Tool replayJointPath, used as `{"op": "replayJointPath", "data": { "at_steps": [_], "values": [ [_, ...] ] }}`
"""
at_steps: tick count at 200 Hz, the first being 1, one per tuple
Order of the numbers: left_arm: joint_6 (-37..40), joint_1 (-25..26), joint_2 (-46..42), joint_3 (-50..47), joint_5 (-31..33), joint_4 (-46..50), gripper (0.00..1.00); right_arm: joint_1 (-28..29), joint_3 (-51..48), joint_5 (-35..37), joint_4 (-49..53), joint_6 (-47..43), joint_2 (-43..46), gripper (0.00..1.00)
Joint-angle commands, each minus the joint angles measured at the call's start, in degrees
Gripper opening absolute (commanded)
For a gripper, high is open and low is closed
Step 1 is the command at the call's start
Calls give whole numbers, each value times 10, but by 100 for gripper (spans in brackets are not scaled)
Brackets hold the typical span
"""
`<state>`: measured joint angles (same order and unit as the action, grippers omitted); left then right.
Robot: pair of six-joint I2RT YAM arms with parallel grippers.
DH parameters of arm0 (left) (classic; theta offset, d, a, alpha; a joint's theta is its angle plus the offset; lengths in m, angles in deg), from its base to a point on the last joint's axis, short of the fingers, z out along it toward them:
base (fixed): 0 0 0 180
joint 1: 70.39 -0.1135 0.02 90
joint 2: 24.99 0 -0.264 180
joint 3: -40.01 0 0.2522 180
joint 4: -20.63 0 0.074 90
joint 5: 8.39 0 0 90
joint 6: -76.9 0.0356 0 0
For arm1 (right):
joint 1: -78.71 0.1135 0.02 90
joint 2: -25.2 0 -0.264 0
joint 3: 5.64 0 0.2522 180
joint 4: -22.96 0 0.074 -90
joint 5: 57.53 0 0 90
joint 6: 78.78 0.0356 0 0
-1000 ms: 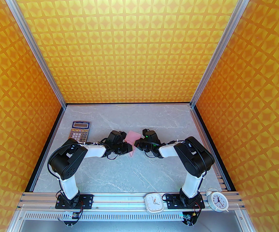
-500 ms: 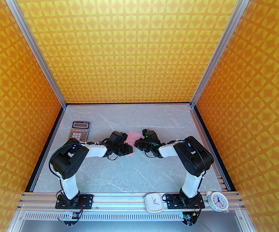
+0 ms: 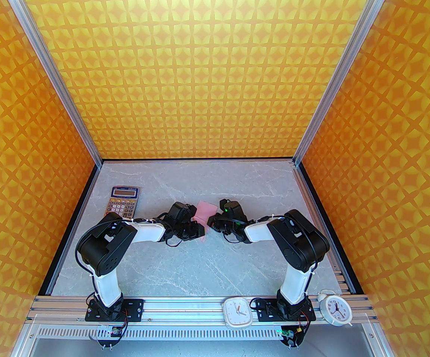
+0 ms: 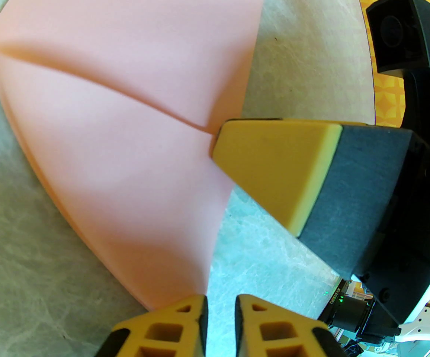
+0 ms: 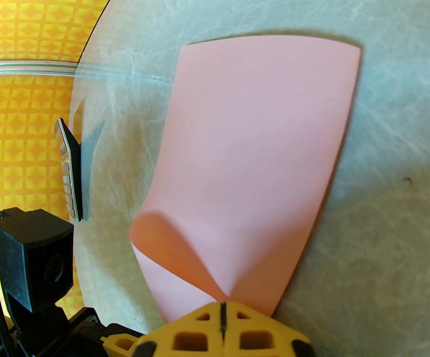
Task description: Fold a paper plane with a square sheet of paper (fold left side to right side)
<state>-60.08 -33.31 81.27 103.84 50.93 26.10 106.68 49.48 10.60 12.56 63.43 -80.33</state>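
The square sheet of thin pale-pink paper (image 3: 205, 209) lay on the grey marbled counter (image 3: 200, 270), just past its middle toward 12 o'clock, between the two grippers. The right gripper (image 5: 222, 305) was clenched on the sheet's edge. From that pinch, at 6 o'clock in the right wrist view, a raised pucker ran into the paper. This hold probably served to anchor that side, so the light sheet would not slide while the other side came over.

The left gripper (image 4: 220, 305) sat released, its jaws parted by a narrow gap with nothing seen between them. It was just beside the sheet's near corner, likely poised to take it. A grey, orange-keyed calculator (image 3: 123, 201) lay well apart at the sheet's 10 o'clock.
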Motion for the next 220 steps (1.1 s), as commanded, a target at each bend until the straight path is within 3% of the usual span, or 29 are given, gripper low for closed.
{"op": "replayJointPath", "data": {
  "at_steps": [1, 220],
  "values": [
    [13, 3, 12, 14, -11, 11, 20, -5, -8, 10, 4, -4, 8, 0],
    [32, 3, 4, 37, -11, 44, 20, -10, 16, 1, 36, -18, -24, 0]
  ]
}}
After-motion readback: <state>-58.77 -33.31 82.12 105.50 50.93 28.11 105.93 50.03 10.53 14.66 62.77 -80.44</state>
